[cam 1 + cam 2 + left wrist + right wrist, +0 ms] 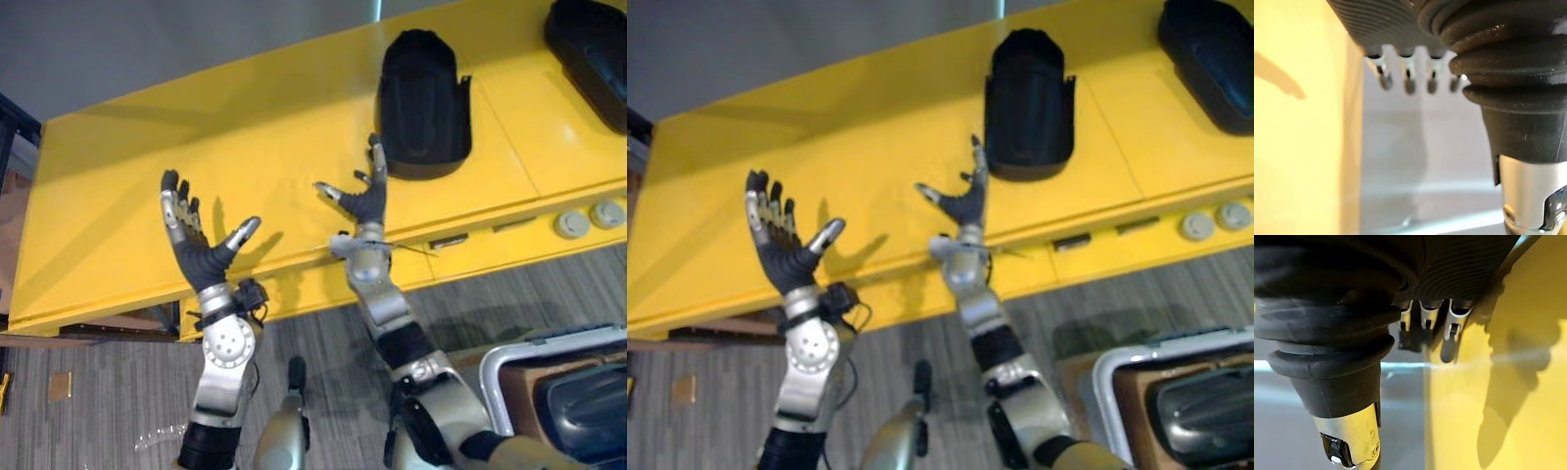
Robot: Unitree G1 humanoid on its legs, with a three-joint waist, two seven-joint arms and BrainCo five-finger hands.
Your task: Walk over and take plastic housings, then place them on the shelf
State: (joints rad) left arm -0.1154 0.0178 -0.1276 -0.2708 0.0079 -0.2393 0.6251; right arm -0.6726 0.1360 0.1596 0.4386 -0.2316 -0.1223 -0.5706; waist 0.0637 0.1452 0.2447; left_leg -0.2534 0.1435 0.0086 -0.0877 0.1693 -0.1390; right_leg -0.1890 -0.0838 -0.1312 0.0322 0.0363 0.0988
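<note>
1. A second housing (591,47) was cut off by the upper right edge, so only part of its dark rounded shell was seen. A white-rimmed crate (508,358) at the lower right was likewise cut off. A dark moulded piece (586,409) lay inside it, too little of it shown to be identified.
2. The housing (423,103) was seen whole on the yellow tabletop (118,196), lying flat at the far side. It was made of black matt plastic, rounded at its far end and squared at the near end, with raised side walls and a hollow middle.
3. The left hand (199,257) was held up with its palm turned inward, fingers straight and spread, and nothing was gripped. It was placed over the near edge of the tabletop, well apart from the housing.
4. The right hand (365,203) was also raised and spread wide, and nothing was held in it. Its longest fingertip was seen just beside the housing's near corner; whether they touched could not be told.
5. In the wrist views, straight fingers (1408,82) of the left hand were seen against a grey background and fingers (1450,335) of the right only partly against the smooth yellow surface.
6. Two grey round discs (571,224) were set in the tabletop's front face, and a grey striped floor (98,411) lay below.
</note>
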